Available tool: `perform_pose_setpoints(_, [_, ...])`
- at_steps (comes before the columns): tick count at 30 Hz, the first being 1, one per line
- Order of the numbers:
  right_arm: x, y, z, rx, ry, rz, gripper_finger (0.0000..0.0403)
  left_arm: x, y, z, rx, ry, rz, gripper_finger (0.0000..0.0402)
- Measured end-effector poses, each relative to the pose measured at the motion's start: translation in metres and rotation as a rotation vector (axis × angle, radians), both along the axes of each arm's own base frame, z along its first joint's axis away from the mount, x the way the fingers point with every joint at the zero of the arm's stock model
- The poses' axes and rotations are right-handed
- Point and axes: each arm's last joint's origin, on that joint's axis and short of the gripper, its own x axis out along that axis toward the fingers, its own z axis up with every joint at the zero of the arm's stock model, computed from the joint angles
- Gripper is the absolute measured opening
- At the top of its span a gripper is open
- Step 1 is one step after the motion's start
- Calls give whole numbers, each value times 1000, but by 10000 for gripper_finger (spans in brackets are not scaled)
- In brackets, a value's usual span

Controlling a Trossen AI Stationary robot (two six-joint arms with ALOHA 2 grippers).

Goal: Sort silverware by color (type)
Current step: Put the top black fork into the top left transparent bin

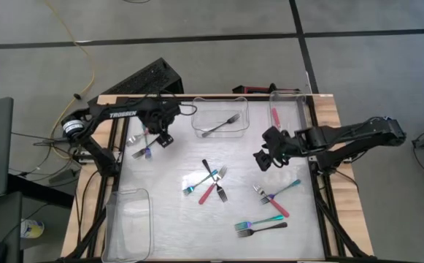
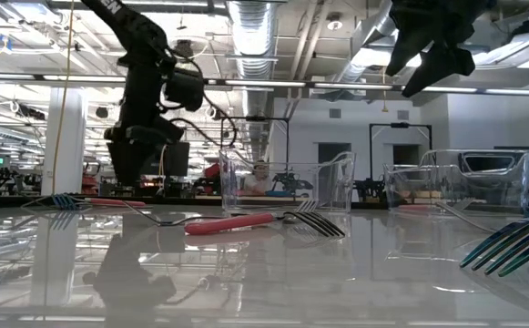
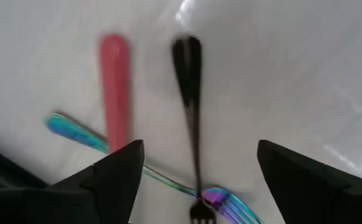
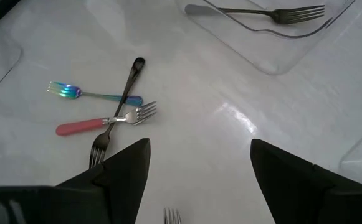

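Observation:
Small forks with red, teal or black handles lie flat on the white table. Three are crossed at the centre [image 1: 212, 183], more lie toward the right [image 1: 274, 197] and the near edge [image 1: 259, 226]. My left gripper [image 1: 162, 138] is open above a red-handled fork [image 3: 114, 87], a black one [image 3: 190, 93] and a teal one [image 3: 75, 132] near the left edge; the black fork lies between the fingers, untouched. My right gripper [image 1: 263, 158] hangs open, raised [image 2: 437, 46], right of the centre. Its wrist view shows the centre black fork [image 4: 121, 102], red fork [image 4: 87, 126] and teal fork [image 4: 93, 94].
A clear bin at the far centre [image 1: 197, 109] holds a dark fork [image 4: 261, 12]. A clear bin at the far right [image 1: 303, 109] holds a red fork [image 1: 274, 117]. A third clear bin [image 1: 128, 219] sits at the near left corner. Bare table lies between the fork groups.

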Motion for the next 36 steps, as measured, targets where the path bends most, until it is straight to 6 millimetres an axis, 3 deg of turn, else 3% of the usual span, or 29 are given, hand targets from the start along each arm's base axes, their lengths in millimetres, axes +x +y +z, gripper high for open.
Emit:
perform_pose_setpoints(9, [0,3,0,-3,-8,-10,302,-20,-10,-38,-97,3,12,300])
perform_pose_setpoints(15, [0,3,0,-5,-9,-13,302,-28,-17,-47,-139,12,20,274])
perform_pose_setpoints(20, [0,3,0,-5,-11,-14,302,-30,-18,-49,-166,6,26,203])
perform_pose_setpoints(28, [2,3,2,1,-41,-16,302,-31,-19,-50,-167,17,25,20])
perform_pose_setpoints(36, [2,3,2,1,-42,-16,301,-25,-15,-33,-151,-49,33,4])
